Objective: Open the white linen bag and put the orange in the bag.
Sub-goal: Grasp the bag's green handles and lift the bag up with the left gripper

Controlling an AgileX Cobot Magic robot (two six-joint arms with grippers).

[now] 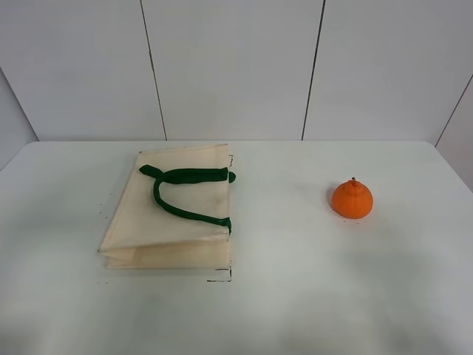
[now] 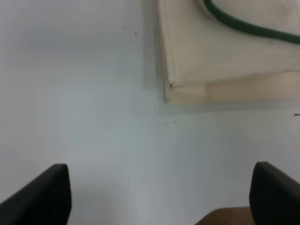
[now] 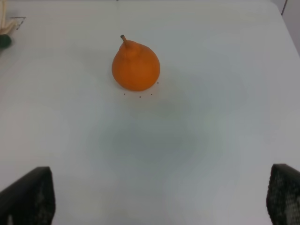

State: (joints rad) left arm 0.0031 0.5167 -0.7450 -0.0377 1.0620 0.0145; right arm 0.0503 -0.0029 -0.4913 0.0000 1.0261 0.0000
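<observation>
The white linen bag (image 1: 174, 214) lies flat and closed on the left of the table, its dark green handles (image 1: 185, 194) resting on top. Its near corner shows in the left wrist view (image 2: 225, 51). The orange (image 1: 352, 198) stands on the right of the table, stem up, well apart from the bag. It also shows in the right wrist view (image 3: 136, 65). My left gripper (image 2: 159, 194) is open and empty over bare table short of the bag's corner. My right gripper (image 3: 158, 194) is open and empty, some way short of the orange. Neither arm shows in the exterior high view.
The white table (image 1: 295, 296) ends at a panelled wall (image 1: 236, 66) behind. A bit of the bag's edge and a green tab (image 3: 3, 41) show at the border of the right wrist view.
</observation>
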